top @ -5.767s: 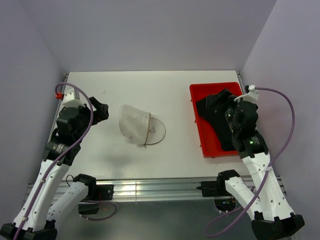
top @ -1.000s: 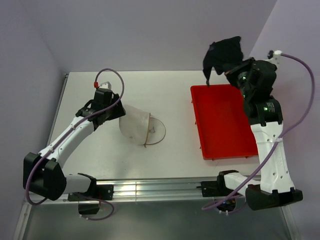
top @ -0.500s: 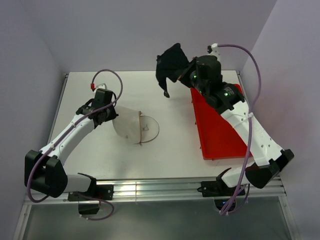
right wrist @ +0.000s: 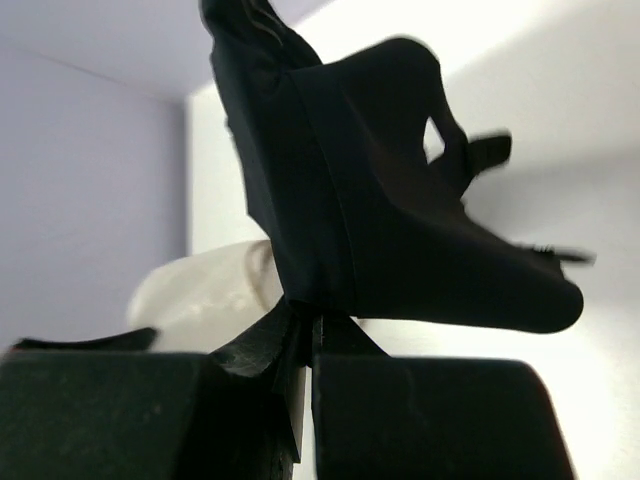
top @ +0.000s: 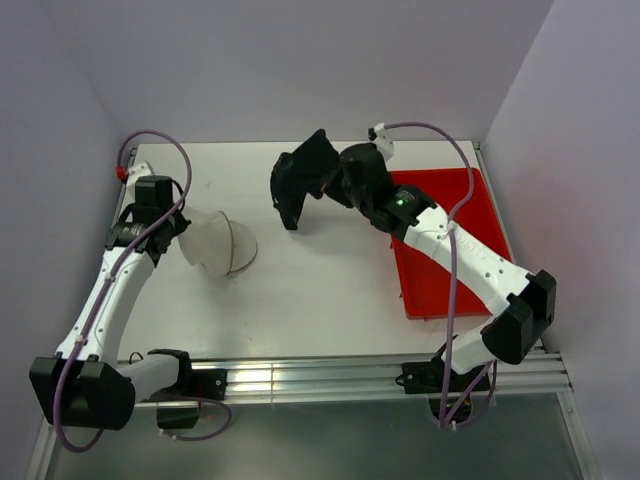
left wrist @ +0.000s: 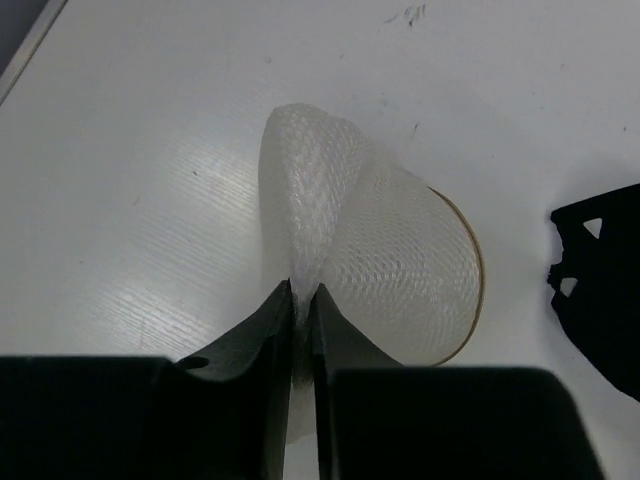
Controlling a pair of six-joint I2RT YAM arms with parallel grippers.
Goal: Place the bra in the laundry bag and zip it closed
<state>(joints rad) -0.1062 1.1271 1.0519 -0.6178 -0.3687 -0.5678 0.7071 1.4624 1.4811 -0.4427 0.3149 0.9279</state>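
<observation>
The white mesh laundry bag (top: 212,240) lies on the left part of the table, its wire rim facing right. My left gripper (top: 180,226) is shut on a pinch of the bag's mesh (left wrist: 330,200) at its left end, jaws pressed together on the fabric (left wrist: 303,300). The black bra (top: 300,180) hangs in the air over the table's middle back, to the right of the bag. My right gripper (top: 335,185) is shut on the bra's fabric (right wrist: 360,180), which drapes up and away from the jaws (right wrist: 306,322). The bag (right wrist: 205,285) shows pale behind it.
A red tray (top: 445,250) sits at the right side of the table, with nothing visible in it, partly under my right arm. Lilac walls close in the back and both sides. A metal rail runs along the near edge.
My right arm has swung the bra left, from above the tray to over the table's middle. My left gripper has shut on the bag and dragged it left.
</observation>
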